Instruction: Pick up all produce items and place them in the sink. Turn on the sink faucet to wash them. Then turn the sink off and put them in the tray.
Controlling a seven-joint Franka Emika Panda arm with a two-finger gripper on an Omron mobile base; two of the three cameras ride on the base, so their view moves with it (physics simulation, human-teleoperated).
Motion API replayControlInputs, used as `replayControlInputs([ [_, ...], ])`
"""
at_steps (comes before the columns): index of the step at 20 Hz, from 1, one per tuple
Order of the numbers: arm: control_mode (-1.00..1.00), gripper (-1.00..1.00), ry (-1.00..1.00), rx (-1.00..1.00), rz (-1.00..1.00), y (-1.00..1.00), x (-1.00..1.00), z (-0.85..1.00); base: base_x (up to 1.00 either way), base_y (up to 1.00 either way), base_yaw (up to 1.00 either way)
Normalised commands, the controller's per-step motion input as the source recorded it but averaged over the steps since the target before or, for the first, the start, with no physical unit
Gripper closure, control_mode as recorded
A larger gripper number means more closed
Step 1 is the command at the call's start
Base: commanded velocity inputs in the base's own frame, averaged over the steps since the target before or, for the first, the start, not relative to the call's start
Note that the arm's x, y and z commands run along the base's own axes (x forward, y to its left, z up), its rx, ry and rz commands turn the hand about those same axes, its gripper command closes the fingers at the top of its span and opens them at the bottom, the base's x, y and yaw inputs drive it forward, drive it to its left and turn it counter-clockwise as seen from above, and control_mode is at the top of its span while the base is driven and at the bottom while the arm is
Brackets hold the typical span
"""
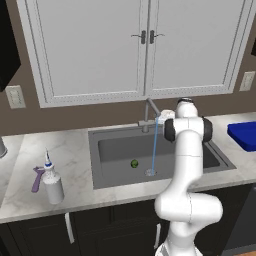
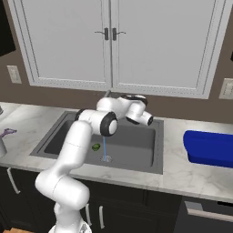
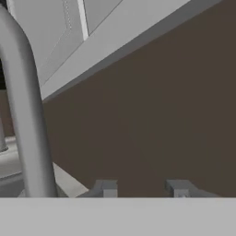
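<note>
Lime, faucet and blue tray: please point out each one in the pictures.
lime [image 1: 134, 163], left base view, middle of the fruit
faucet [image 1: 148, 111], left base view, upright stem
blue tray [image 2: 209, 148], right base view, front wall

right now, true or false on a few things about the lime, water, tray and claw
1. The lime lies in the sink. True.
2. The faucet is off. False: water streams down to the drain.
3. The tray holds the lime. False: the lime is in the sink, and the tray sits on the counter to its right.
4. The claw grips the lime. False: nothing sits between its fingertips.
5. A white bottle stands on the counter left of the sink. True.
</note>
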Motion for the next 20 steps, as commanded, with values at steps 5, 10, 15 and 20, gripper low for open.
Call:
replayControlInputs([
  [5, -1.00, 1.00, -0.06, -0.07, 0.15, 0.70, 0.00, 0.34, 0.00, 0.00, 0.00],
  [10, -1.00, 1.00, -0.04, -0.05, 0.14, 0.68, 0.00, 0.31, 0.00, 0.00, 0.00],
  [15, -1.00, 1.00, -0.05, -0.04, 0.14, 0.69, 0.02, 0.32, 0.00, 0.00, 0.00],
  [20, -1.00, 1.00, -0.03, -0.04, 0.13, 0.73, 0.01, 0.24, 0.00, 0.00, 0.00],
])
